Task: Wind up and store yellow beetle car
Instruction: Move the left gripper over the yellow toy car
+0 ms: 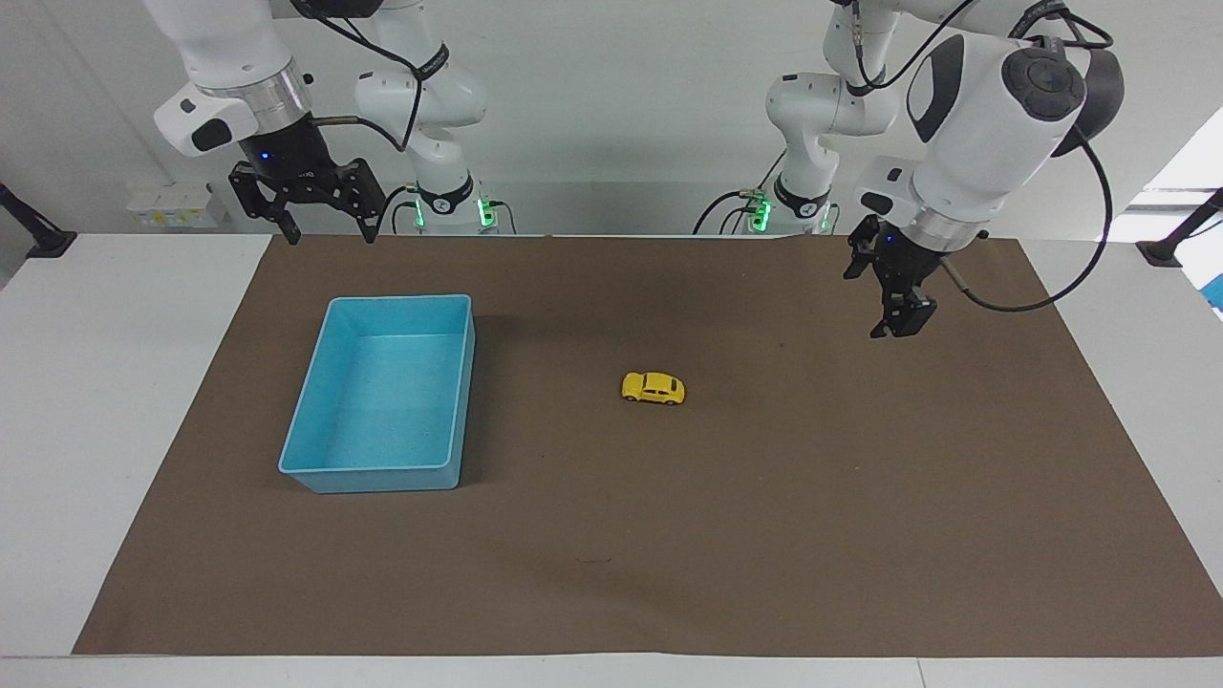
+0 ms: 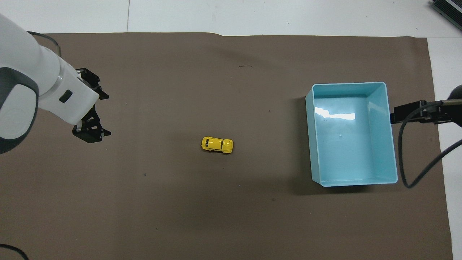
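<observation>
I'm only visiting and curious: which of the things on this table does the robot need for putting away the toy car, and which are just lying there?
Part of the job:
- yellow beetle car, alone mid-mat
- light blue bin, empty, toward the right arm's end
- left gripper, raised over the mat, empty

Just there:
- brown mat
- right gripper, waiting, open

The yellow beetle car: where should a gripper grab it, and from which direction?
Probably from straight above, fingers closing across the two long flanks of the yellow beetle car. It stands on its wheels on the brown mat, its length running toward the arms' ends of the table, nothing beside it. The rounded roof could slip, so grip low on the doors. The left gripper is closer.
</observation>
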Motion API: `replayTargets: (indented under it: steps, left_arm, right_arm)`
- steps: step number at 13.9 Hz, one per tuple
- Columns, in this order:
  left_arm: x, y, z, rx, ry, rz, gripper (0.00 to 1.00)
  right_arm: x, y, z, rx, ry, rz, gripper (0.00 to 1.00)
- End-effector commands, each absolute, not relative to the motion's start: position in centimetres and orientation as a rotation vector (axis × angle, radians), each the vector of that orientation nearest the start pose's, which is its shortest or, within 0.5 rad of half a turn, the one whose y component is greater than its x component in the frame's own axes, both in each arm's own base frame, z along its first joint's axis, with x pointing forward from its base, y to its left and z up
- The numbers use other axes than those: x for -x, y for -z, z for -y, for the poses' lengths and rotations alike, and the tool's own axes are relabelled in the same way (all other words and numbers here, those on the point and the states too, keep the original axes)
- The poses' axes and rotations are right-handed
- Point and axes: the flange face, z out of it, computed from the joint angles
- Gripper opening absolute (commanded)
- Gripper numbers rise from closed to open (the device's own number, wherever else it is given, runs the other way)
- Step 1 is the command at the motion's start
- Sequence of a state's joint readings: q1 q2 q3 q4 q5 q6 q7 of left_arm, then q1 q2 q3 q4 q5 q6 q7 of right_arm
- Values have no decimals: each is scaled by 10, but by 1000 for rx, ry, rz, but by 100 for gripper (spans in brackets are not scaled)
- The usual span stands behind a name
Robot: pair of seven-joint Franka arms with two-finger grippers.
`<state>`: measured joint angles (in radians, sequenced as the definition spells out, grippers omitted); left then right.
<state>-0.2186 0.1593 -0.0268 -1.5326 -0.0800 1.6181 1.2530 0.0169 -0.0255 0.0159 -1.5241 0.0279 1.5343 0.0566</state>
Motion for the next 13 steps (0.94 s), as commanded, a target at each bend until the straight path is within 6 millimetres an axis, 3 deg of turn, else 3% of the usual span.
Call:
replayTargets:
  steps: [1, 2, 7, 9, 13]
  left_arm:
    - [-582, -528, 183, 2312, 26, -2281, 100]
    - [-582, -519, 187, 2301, 49, -2280, 100]
    - [-576, -472, 264, 2175, 101, -2373, 100]
    - [-565, -446, 291, 2119, 147, -2400, 100]
    - [-541, -398, 328, 2136, 177, -2372, 100]
  right_arm:
    - [-539, -661, -18, 3112, 55, -69, 100]
    - [-539, -661, -18, 3112, 55, -69, 100]
    - [-539, -661, -18, 3112, 53, -69, 100]
    - [-539, -661, -18, 3112, 53, -67, 100]
    - [-539, -661, -18, 3112, 55, -67, 100]
